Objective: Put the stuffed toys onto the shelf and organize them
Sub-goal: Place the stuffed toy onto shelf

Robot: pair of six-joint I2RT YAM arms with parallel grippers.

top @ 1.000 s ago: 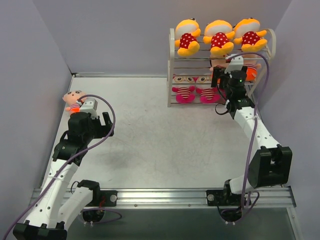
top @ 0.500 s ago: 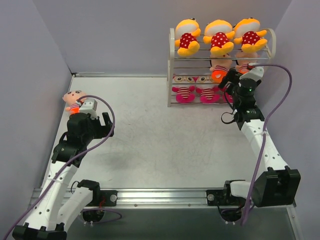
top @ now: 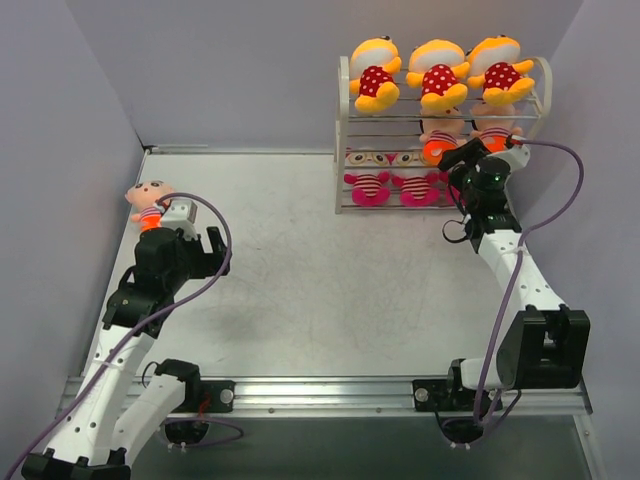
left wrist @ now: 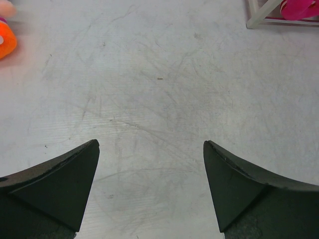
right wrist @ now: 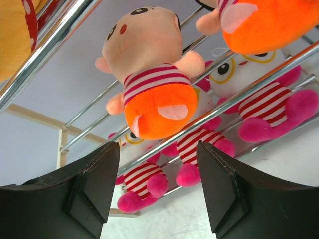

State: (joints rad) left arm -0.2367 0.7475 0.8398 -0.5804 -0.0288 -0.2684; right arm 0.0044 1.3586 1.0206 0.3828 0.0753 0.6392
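The white wire shelf (top: 343,120) stands at the far right. Three yellow polka-dot dolls (top: 437,75) sit on its top tier, two peach-faced dolls (top: 437,138) on the middle tier, pink-striped dolls (top: 368,185) on the bottom tier. My right gripper (top: 468,162) is open and empty just in front of the shelf. In the right wrist view it (right wrist: 158,194) looks at a peach doll (right wrist: 149,94) and the striped dolls (right wrist: 269,104). A third peach doll (top: 148,200) lies on the table at the far left. My left gripper (top: 200,245) is open and empty beside it, to its right.
Grey walls close in the table on the left, back and right. In the left wrist view the open gripper (left wrist: 151,149) hangs over bare table (left wrist: 159,89), with the doll's orange bottom (left wrist: 5,42) at the left edge and a shelf leg (left wrist: 259,17) at the top right.
My right gripper has turned but barely shifted, still at the shelf's middle tier. The left arm has barely moved.
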